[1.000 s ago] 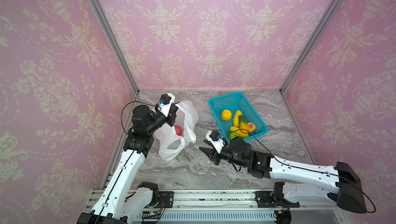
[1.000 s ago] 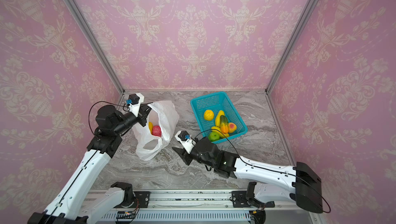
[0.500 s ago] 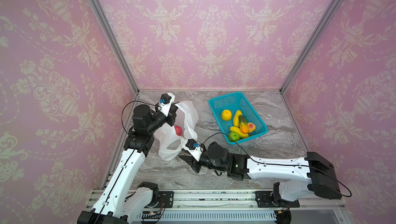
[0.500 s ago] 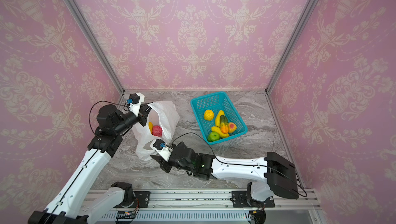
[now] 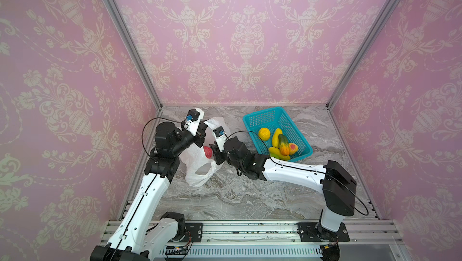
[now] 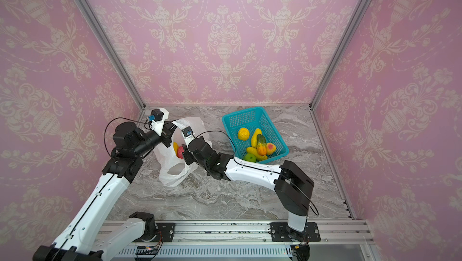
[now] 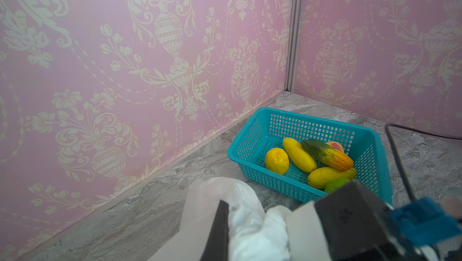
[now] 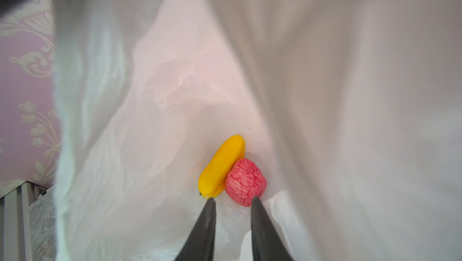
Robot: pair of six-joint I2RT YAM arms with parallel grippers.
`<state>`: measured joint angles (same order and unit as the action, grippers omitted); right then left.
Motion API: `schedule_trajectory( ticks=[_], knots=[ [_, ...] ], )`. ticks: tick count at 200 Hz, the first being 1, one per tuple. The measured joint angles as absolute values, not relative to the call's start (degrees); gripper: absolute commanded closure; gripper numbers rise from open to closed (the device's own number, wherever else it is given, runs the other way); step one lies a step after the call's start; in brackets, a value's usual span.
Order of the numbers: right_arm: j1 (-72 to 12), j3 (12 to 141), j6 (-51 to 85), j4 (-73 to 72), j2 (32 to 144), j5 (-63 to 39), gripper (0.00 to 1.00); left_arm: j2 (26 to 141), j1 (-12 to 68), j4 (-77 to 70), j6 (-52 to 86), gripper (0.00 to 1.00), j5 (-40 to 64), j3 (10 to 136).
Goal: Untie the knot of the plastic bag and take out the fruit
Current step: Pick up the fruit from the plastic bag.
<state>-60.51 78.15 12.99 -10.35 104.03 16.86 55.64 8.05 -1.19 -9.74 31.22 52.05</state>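
The white plastic bag (image 5: 200, 169) stands at the left of the marble table with its mouth held up. My left gripper (image 5: 203, 128) is shut on the bag's upper edge (image 7: 240, 212). My right gripper (image 8: 232, 198) reaches into the bag's mouth, open by a narrow gap with nothing between its fingers. Just beyond its tips lie two pieces of fruit, a yellow elongated one (image 8: 221, 166) and a pink-red round one (image 8: 246, 182), touching each other. The pink-red fruit (image 5: 207, 151) shows in both top views. The knot is out of view.
A teal perforated basket (image 5: 260, 118) stands at the back right with several fruits in it, yellow, green and orange ones (image 7: 298, 158). The left pink wall stands close behind the bag. My right arm's cable (image 5: 250, 134) runs past the basket's near corner.
My right arm has swung left from the table's middle and its gripper has entered the bag's mouth, jaws narrowing. The left arm and the bag have kept their place.
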Motion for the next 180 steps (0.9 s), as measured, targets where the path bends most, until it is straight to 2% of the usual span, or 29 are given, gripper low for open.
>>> schedule_trajectory(
  ticks=[30,74,99,161,180],
  knots=[
    [-60.9,82.7,14.1,-7.3,109.2,17.3,0.69,55.6,8.1,-1.2,-9.7,1.0,31.2,52.1],
    [-61.3,84.7,16.0,-5.0,113.4,17.0,0.5,55.6,8.1,-1.2,-9.7,1.0,31.2,52.1],
    [-61.2,88.7,17.2,-3.0,117.1,16.4,0.47,55.6,8.1,-1.2,-9.7,1.0,31.2,52.1],
    [-60.0,98.7,19.7,3.4,126.2,15.4,0.3,55.6,8.1,-1.2,-9.7,1.0,31.2,52.1],
    [-59.4,101.8,20.1,5.6,128.8,15.5,0.28,55.6,8.1,-1.2,-9.7,1.0,31.2,52.1]
  ],
)
